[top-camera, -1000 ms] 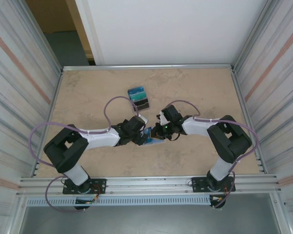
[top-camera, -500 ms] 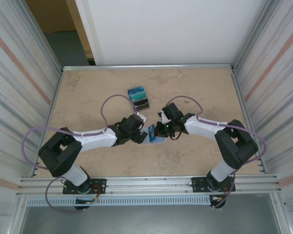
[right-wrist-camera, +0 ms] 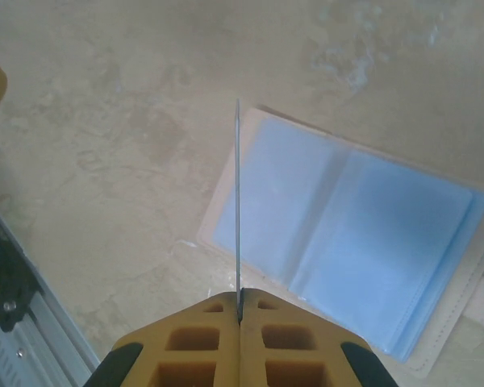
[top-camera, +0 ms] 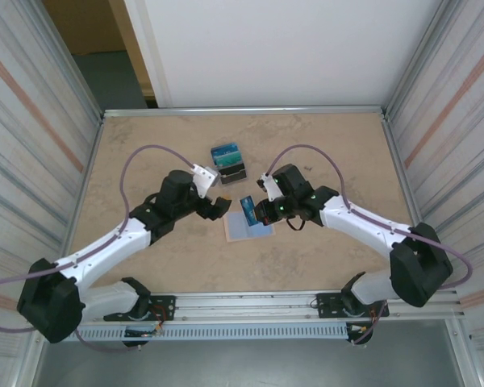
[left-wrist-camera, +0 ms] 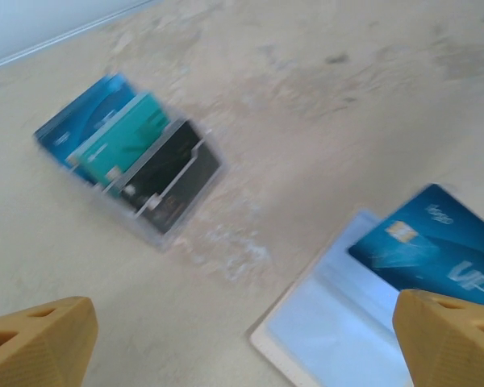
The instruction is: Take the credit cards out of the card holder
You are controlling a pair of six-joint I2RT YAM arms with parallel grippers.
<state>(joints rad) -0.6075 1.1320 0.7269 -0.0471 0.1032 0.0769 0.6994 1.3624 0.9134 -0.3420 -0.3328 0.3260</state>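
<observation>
The card holder (top-camera: 248, 229) lies open and flat on the table, its pale-blue lining (right-wrist-camera: 363, 234) facing up. My right gripper (right-wrist-camera: 239, 310) is shut on a blue credit card (top-camera: 247, 206), which stands on edge just above the holder's far left part and appears edge-on (right-wrist-camera: 237, 193) in the right wrist view. My left gripper (top-camera: 219, 205) is open with nothing between its fingers, hanging left of the holder (left-wrist-camera: 347, 330) and apart from it. More credit cards, blue (left-wrist-camera: 81, 121), teal (left-wrist-camera: 123, 142) and black (left-wrist-camera: 171, 179), stand tiered in a clear rack further back (top-camera: 230, 162).
A metal rail (top-camera: 250, 305) runs along the near table edge, and ribbed walls (top-camera: 32, 145) close in both sides. Bare beige tabletop (top-camera: 145, 153) lies left of the cards and to the right (top-camera: 347, 153) of them.
My left arm has swung back and left, off the card holder, which now lies flat and open. The right gripper has lifted the blue card slightly farther back.
</observation>
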